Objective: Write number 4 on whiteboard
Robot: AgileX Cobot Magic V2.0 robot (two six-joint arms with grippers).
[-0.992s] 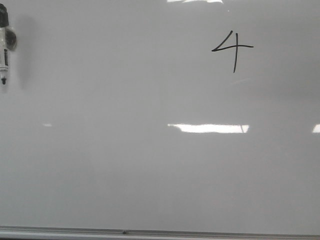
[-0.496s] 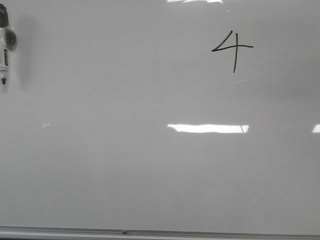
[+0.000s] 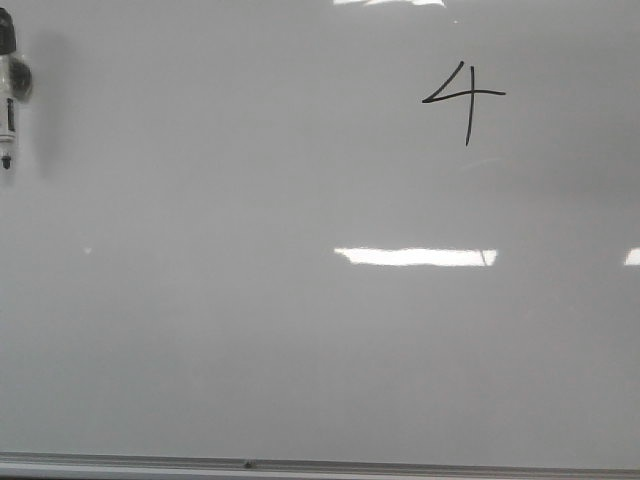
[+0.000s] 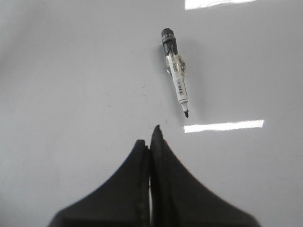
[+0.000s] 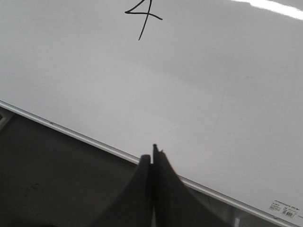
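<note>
One number 4 [image 3: 464, 100] sits drawn on one whiteboard [image 3: 250, 330], with one uncapped marker [image 3: 8, 90] lying well apart. Left gripper [image 4: 150, 139] and right gripper [image 5: 153, 153] are both clenched empty.

My left arm's black, tapered two-finger tool [image 4: 152, 137] has its fingers pressed flat together, nothing between them. My right arm's matching black tool [image 5: 154, 153] is likewise closed tight and empty. Neither arm shows in my front view.
</note>
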